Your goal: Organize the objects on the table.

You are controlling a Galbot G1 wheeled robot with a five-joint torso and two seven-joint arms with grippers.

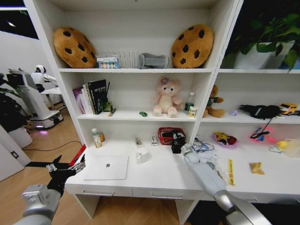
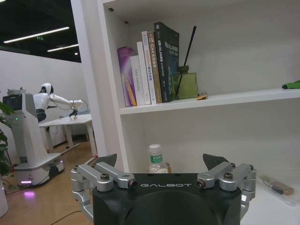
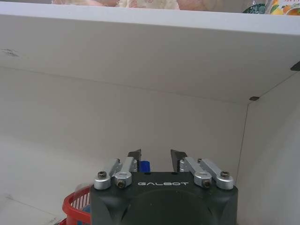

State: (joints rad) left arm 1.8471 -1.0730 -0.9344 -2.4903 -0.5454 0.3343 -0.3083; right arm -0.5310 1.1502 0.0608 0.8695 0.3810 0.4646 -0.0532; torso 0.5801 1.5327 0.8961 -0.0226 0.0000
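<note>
Laptop (image 1: pixel 106 167), slim silver slab, lies flat beside spread left pincer (image 1: pixel 70 169).

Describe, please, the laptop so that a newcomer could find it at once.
Start at the long white desk under the shelving unit and go to its left end. The laptop lies there closed and flat, near the front edge, close to the left gripper. It is the one slim silver slab, set apart from the small bottles and cup behind it.

Slim silver laptop (image 1: pixel 106 167) closed, flat on white desk (image 1: pixel 159 180), small green item (image 1: pixel 143 114) on shelf above
</note>
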